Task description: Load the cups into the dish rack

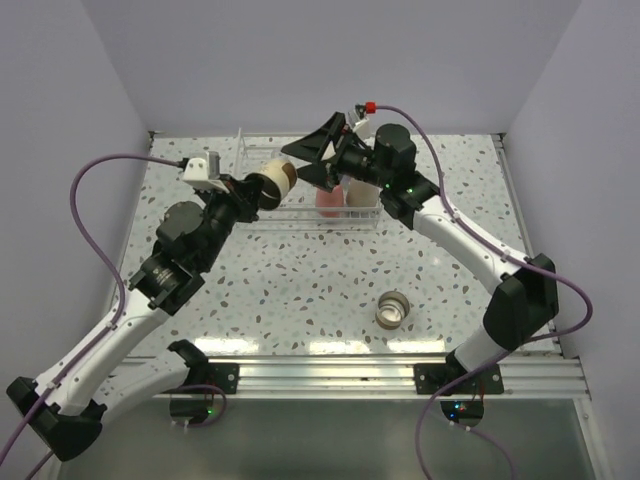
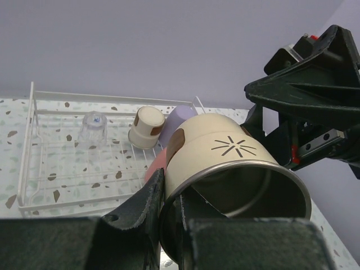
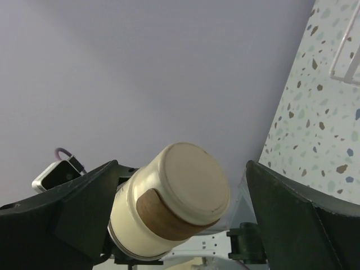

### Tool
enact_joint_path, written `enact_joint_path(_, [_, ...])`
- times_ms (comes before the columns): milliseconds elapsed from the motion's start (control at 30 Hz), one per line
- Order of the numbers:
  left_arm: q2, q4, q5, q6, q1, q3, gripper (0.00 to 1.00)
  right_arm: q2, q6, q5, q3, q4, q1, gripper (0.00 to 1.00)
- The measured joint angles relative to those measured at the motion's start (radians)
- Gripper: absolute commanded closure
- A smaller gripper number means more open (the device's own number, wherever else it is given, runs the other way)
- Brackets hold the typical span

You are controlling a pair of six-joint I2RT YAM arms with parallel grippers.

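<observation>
Tumbler [image 2: 225, 152]: over dish rack [image 2: 112, 97], rim pinched by left gripper [image 2: 174, 219]
Right gripper [image 3: 180, 169]: agape just short of its base
Handover: clamp squarely before left releases

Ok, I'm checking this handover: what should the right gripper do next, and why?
Probably move the right gripper in and close it on the steel-rimmed cup: its open jaws are still just short of the cup's base, while the left gripper pinches the rim.
</observation>
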Motion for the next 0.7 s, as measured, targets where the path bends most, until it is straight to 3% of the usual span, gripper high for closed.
enact_joint_path(200, [0.056, 0.076, -0.015, -0.020, 0.000, -0.009, 1.00, 0.053, 0.094, -0.055, -0.003, 0.101, 0.000, 0.02])
enact_joint_path(467, [0.088, 0.283, -0.021, -0.010, 0.000, -0.094, 1.00, 0.057, 0.106, -0.050, 0.010, 0.086, 0.003, 0.02])
enact_joint_path(700, [0.111, 0.424, -0.018, -0.009, 0.002, -0.149, 1.00, 0.057, 0.120, -0.014, 0.010, 0.064, -0.003, 0.27])
